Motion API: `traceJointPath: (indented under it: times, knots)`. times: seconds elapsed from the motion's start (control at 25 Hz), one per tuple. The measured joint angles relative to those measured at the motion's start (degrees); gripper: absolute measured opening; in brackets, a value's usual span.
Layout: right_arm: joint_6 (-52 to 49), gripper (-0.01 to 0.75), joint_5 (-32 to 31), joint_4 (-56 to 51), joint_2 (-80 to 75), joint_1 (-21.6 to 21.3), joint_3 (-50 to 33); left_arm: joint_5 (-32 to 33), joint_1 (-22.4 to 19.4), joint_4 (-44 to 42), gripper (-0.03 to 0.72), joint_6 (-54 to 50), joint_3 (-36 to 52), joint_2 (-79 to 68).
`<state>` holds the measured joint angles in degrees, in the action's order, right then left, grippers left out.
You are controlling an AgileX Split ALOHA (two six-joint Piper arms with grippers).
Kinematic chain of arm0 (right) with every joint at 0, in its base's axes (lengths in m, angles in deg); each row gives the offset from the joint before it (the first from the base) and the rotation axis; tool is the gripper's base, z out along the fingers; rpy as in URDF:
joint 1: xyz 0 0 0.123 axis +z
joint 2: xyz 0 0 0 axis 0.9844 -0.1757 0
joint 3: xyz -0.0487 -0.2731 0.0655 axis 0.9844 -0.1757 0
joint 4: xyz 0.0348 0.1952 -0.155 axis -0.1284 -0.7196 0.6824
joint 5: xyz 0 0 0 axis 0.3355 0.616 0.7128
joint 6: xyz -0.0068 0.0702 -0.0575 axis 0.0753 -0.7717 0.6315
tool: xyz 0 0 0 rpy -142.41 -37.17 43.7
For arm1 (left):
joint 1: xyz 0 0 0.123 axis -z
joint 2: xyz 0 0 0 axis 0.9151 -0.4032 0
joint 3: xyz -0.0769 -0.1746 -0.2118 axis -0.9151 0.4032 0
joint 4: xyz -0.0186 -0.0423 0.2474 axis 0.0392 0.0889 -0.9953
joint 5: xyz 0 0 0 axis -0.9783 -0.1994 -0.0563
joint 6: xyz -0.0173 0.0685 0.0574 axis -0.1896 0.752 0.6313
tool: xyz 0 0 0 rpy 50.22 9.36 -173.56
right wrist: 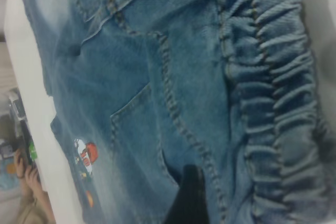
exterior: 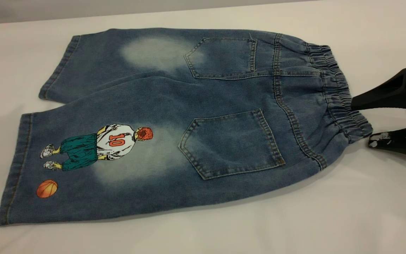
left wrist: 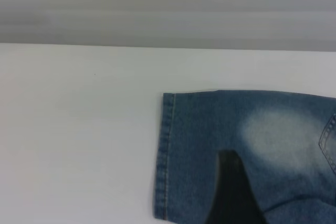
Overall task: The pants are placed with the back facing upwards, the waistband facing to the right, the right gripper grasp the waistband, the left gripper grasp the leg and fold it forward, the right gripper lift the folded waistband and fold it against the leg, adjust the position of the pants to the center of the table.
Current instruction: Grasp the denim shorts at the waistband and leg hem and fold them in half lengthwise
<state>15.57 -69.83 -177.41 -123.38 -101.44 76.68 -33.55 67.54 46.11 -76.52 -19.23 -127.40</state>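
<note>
The pants, blue denim shorts, lie flat on the table with the back pockets up. The ruffled waistband points right. The leg with the number 10 player print lies nearest the front edge, the plain leg behind it. My right gripper is open at the waistband's near corner, one finger touching the band and the other just off it on the table. In the right wrist view one finger shows over the denim. The left gripper's one visible finger hovers over the plain leg near its hem, with nothing held.
White tabletop surrounds the shorts on all sides, with the widest bare area in front and to the right. The table's far edge runs behind the shorts. A person's hand shows beyond the table in the right wrist view.
</note>
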Motion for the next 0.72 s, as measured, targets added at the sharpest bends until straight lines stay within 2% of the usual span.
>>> traceJointPath:
  times: [0.32, 0.72]
  knots:
    - [0.00, 0.583, 1.27, 0.17, 0.00, 5.56, 1.37, -0.43, 0.00, 0.00, 0.419, 0.00, 0.00, 0.00]
    - [0.00, 0.576, 2.76, 0.31, 0.00, 6.17, 2.52, -0.55, 0.00, 0.00, 0.419, 0.00, 0.06, 0.00]
